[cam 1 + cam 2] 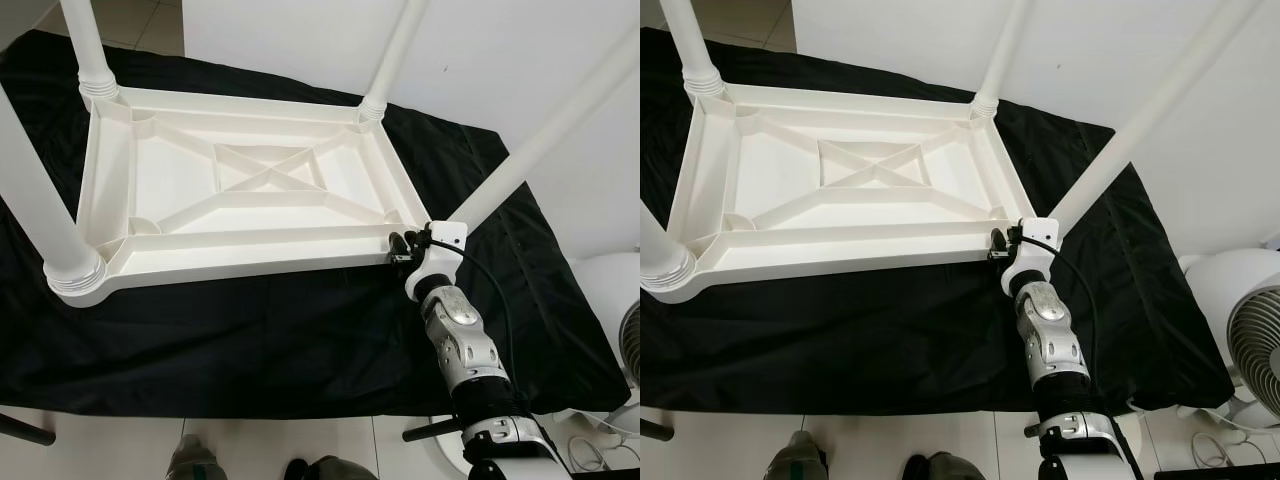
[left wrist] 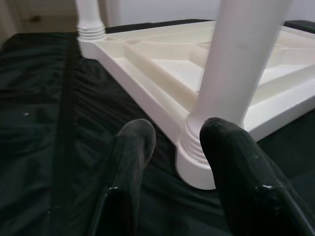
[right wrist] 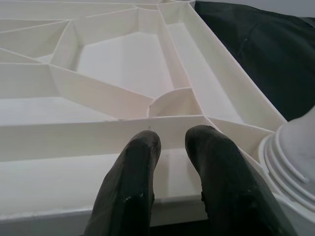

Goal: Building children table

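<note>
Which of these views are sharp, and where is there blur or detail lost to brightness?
Head views: sharp and evenly lit, but the white table looks washed out against the black cloth. Left wrist view: the near fingers and leg are soft. Right wrist view: fingers blurred, the ribs behind them clearer.

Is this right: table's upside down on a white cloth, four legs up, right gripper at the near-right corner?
Not quite: the cloth is black, not white, as the left eye view shows. The rest holds: the white table lies upside down on it with four legs pointing up, and the right gripper is at its near-right corner, beside that corner's leg.
</note>
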`<state>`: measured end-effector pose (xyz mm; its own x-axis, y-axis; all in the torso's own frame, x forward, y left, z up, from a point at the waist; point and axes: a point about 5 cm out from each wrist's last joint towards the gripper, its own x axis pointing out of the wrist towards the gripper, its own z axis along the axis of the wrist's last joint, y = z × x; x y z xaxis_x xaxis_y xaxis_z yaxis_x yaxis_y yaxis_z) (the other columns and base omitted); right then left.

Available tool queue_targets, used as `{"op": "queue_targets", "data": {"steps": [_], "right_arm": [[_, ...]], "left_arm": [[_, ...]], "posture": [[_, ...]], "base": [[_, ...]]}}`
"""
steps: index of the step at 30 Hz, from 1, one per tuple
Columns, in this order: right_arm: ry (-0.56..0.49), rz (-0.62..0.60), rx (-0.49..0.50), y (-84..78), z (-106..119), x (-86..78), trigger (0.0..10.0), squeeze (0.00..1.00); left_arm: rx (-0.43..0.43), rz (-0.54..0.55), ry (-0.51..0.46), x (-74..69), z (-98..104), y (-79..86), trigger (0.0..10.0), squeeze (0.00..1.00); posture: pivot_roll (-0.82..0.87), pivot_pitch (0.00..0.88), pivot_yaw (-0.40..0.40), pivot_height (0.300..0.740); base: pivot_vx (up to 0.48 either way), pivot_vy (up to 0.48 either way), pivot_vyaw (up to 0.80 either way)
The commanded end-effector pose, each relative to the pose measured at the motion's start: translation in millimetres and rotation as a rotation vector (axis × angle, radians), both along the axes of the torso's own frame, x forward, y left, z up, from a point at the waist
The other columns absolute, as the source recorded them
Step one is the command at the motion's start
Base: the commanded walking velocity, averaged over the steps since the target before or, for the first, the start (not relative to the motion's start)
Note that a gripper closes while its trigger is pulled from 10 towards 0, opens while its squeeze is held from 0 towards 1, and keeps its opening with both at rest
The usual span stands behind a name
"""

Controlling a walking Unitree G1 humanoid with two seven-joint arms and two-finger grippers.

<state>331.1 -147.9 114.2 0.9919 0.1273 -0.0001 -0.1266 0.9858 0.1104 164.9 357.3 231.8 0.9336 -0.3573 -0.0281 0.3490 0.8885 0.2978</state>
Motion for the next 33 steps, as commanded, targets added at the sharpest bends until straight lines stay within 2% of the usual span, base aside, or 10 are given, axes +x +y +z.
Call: {"op": "queue_targets", "data": {"steps": [1,3,7,9,10,17,24,27,30,33], "right_arm": [[0.017,-0.018,-0.001,-5.8,-7,-1.8,10.0,0.0],[0.018,-0.023,0.003,-5.3,-9,-2.8,10.0,0.0],[0.019,-0.028,0.01,-4.4,-10,-4.3,10.0,0.0],[0.018,-0.032,0.011,-3.1,-11,-6.8,10.0,0.0],[0.018,-0.032,0.011,-3.1,-11,-6.8,10.0,0.0],[0.006,-0.046,0.015,-2.4,-12,-11.9,10.0,0.0],[0.0,-0.079,0.009,-10.6,-12,-14.3,10.0,0.0],[-0.005,-0.108,-0.002,-19.8,-11,-16.6,10.0,0.0],[-0.004,-0.111,-0.003,-21.2,-11,-17.1,10.0,0.0],[-0.004,-0.119,-0.013,-24.9,-11,-18.9,10.0,0.0]], "left_arm": [[0.012,0.12,-0.015,2.2,1,16.1,10.0,0.0],[-0.028,0.226,-0.047,17.0,4,35.7,10.0,0.0],[0.02,0.302,-0.076,34.0,3,39.5,10.0,0.0],[0.045,0.333,-0.099,59.2,-4,28.6,10.0,0.0],[0.045,0.333,-0.099,59.2,-4,28.6,10.0,0.0],[0.033,0.272,-0.142,105.3,-11,-6.3,10.0,0.0],[0.006,0.171,-0.152,123.3,-11,-26.5,10.0,0.0],[0.017,0.043,-0.171,133.7,-11,-48.9,10.0,0.0],[0.021,0.019,-0.176,134.6,-11,-53.5,10.0,0.0],[-0.047,-0.187,-0.132,121.0,-21,-81.5,10.0,0.0]], "posture": [[0.38,0.114,-0.2,0.74],[0.38,0.112,-0.194,0.74],[0.37,0.11,-0.192,0.74],[0.35,0.094,-0.182,0.74],[0.35,0.094,-0.182,0.74],[0.29,0.075,-0.161,0.74],[0.25,0.07,-0.149,0.74],[0.23,0.072,-0.148,0.74],[0.23,0.072,-0.148,0.74],[0.23,0.09,-0.142,0.74]], "base": [[0.0,0.0,0.0],[0.0,0.0,0.0],[0.0,0.0,0.0],[0.0,0.0,0.0],[0.0,0.0,0.0],[0.0,0.0,0.0],[0.0,0.0,0.0],[0.0,0.0,0.0],[0.0,0.0,0.0],[0.0,0.0,0.0]]}}
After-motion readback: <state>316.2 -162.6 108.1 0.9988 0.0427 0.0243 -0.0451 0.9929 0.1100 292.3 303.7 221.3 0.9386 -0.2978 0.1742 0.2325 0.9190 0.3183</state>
